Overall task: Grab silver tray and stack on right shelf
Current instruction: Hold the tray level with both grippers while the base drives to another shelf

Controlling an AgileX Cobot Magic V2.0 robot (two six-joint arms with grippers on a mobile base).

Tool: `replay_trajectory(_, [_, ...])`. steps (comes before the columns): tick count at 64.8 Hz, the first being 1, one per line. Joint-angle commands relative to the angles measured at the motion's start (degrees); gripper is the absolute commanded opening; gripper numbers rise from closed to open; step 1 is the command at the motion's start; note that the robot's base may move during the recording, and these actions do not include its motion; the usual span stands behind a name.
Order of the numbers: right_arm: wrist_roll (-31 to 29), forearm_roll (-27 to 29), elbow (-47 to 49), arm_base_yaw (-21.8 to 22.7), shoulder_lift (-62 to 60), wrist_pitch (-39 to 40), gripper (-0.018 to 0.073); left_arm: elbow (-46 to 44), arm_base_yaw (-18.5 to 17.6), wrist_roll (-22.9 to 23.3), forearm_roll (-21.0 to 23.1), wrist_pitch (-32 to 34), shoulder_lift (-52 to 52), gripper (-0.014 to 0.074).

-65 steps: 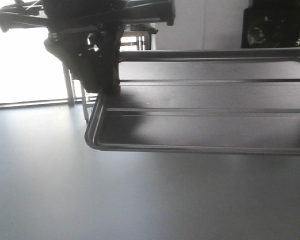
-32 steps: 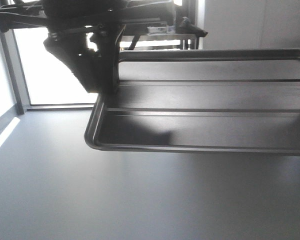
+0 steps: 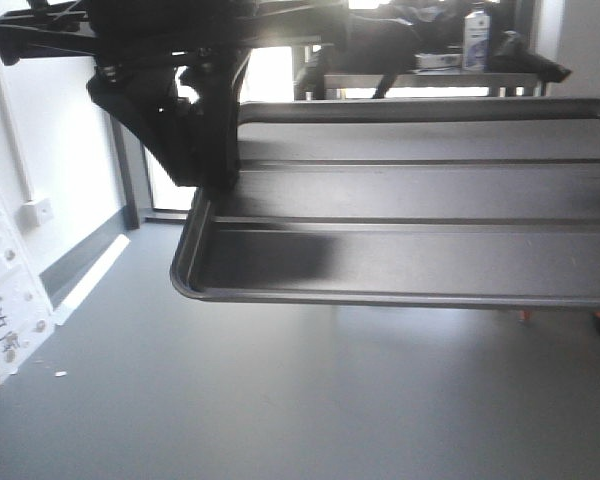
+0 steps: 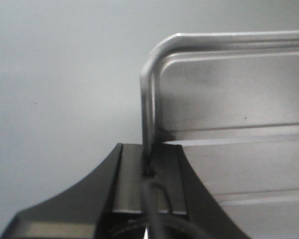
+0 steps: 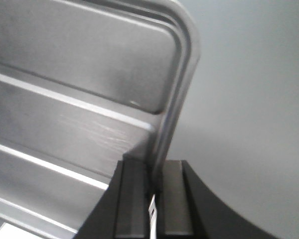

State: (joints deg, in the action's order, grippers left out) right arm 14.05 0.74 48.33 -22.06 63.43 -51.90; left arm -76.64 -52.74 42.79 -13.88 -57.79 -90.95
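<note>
The silver tray [image 3: 410, 250] hangs level above the floor, its two long ribs running left to right; its right end runs off the front view. My left gripper [image 3: 218, 182] is shut on the tray's left short rim, and the left wrist view shows the rim [image 4: 148, 99] pinched between the left gripper's [image 4: 148, 152] pads. The right wrist view shows my right gripper [image 5: 154, 167] shut on the opposite short rim of the tray [image 5: 79, 74]. The right shelf is out of view.
Grey floor [image 3: 280, 400] lies below the tray. At the left are a white wall with a socket [image 3: 38, 211] and a white panel [image 3: 5, 300] leaning low. Behind stand a bright doorway [image 3: 170, 170] and a metal-framed table [image 3: 430, 78] carrying a bottle [image 3: 477, 35].
The background has slid to the right: the bright opening moved from far left toward centre, and the wall and panel came in at left. Tray and grippers hold the same place in view.
</note>
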Motion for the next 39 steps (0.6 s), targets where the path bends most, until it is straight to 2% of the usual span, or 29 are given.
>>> replay_trajectory(1, [-2.3,-2.3,1.5,0.2,-1.2,0.7,0.0057,-1.5,-0.2,-0.9,-3.1,-0.3,2.5,-0.0093])
replay_trajectory(39, [-2.3,-2.3,1.5,0.2,-1.2,0.7,0.0057,-1.5,-0.2,-0.9,-2.8,-0.3,2.5,-0.0093])
